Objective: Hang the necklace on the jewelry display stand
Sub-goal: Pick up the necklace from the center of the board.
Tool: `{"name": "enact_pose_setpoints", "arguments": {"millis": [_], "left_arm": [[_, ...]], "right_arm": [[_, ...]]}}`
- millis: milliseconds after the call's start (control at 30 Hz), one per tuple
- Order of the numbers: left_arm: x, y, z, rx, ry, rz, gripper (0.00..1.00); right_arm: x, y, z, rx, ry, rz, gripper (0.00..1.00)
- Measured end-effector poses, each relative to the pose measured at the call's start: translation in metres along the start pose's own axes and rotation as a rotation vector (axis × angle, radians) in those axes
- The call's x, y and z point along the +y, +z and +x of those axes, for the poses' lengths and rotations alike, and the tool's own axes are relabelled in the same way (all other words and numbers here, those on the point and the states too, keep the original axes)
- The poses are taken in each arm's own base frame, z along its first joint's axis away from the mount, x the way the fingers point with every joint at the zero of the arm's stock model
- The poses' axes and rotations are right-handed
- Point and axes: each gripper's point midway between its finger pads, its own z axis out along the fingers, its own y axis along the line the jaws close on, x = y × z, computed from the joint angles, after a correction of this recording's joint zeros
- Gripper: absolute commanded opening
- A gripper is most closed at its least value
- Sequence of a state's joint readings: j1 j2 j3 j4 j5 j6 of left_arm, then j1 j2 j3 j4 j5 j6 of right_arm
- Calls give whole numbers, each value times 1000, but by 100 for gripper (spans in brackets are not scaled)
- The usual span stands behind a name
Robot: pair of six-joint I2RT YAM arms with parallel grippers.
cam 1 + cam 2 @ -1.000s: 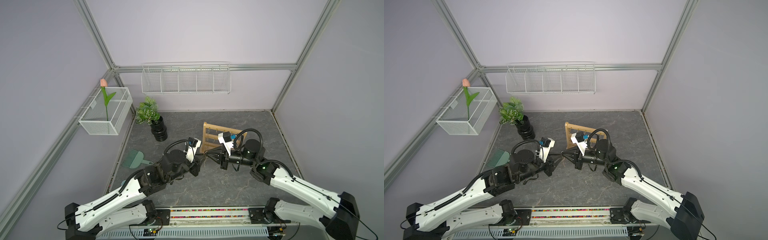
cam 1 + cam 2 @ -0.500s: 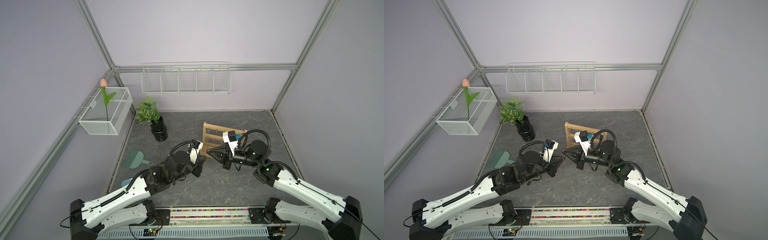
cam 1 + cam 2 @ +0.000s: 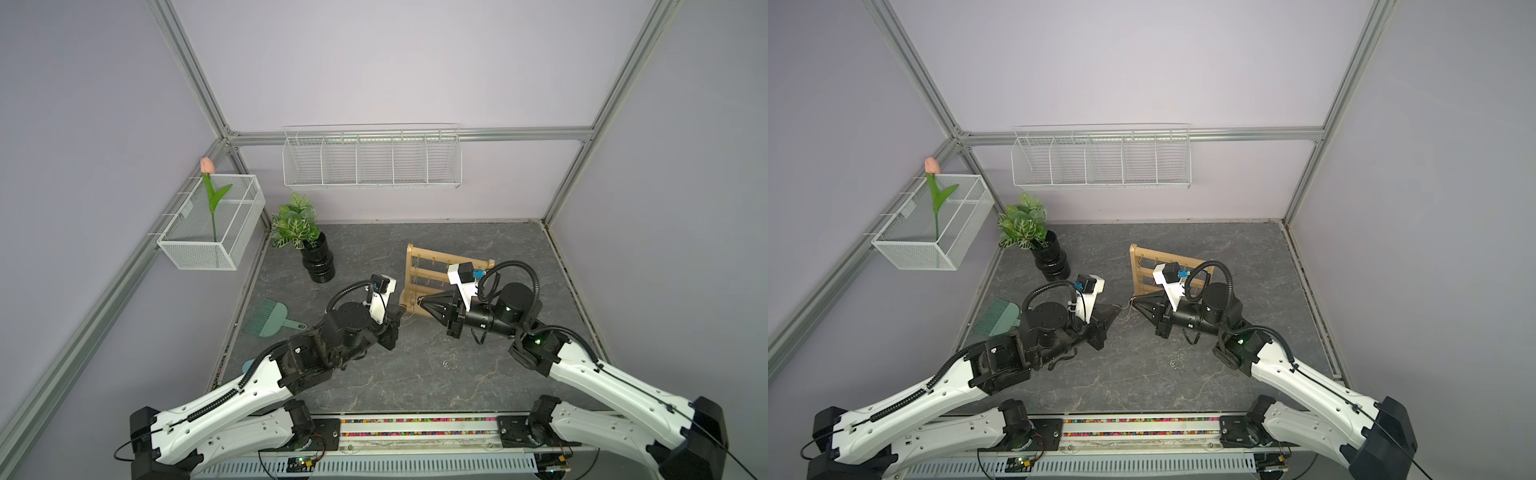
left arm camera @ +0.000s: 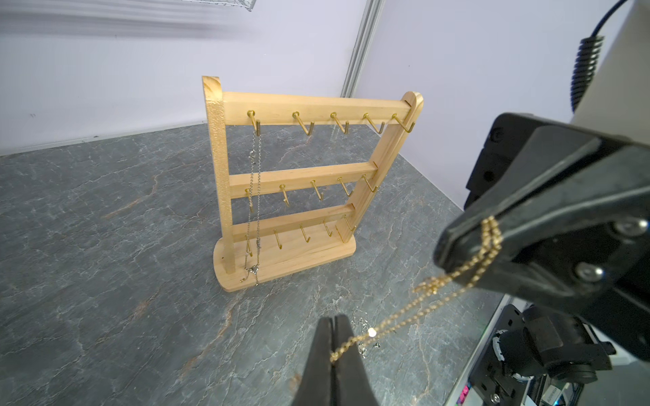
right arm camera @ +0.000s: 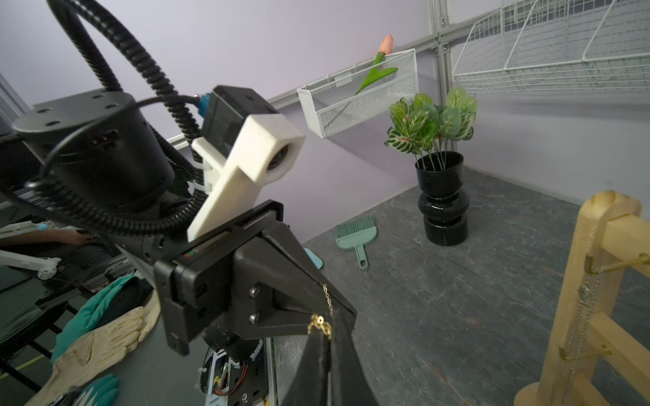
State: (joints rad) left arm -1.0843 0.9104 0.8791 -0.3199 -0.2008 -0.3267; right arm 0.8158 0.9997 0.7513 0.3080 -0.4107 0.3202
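A thin gold necklace stretches in the air between my two grippers; in a top view it is a faint line. The left gripper is shut on one end of the chain. The right gripper is shut on a bunched part with the clasp. Both top views show the two tips nearly meeting, the left gripper and the right gripper, just in front of the jewelry display stand. The stand is upright, and a silver chain hangs from its top left hook.
A plant in a black vase stands at the back left, and a green dustpan brush lies at the left edge. White wire baskets hang on the walls, one holding a tulip. A small silvery piece lies on the table.
The left gripper's jaws have closed onto the gold chain. The left arm has hardly moved, and both tips still sit in front of the stand.
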Motion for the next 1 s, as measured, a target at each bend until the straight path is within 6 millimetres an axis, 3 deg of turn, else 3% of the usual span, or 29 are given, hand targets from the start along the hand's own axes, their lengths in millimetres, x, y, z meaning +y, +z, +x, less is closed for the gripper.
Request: {"name": "enact_pose_setpoints", "arguments": {"millis": [200, 400, 567, 833, 1000], "left_arm": [[2, 0, -1, 4, 5, -19, 0], [11, -10, -20, -59, 10, -75, 0], [5, -15, -38, -100, 35, -85, 0], [-16, -19, -53, -127, 108, -75, 0], [-14, -20, -53, -121, 128, -95, 0]], "right_arm": [[-6, 0, 7, 19, 6, 24, 7], [-6, 0, 27, 64, 29, 1, 11], [-7, 7, 35, 87, 50, -27, 12], [-8, 10, 38, 92, 57, -36, 33], [-8, 10, 37, 87, 55, -35, 36]]}}
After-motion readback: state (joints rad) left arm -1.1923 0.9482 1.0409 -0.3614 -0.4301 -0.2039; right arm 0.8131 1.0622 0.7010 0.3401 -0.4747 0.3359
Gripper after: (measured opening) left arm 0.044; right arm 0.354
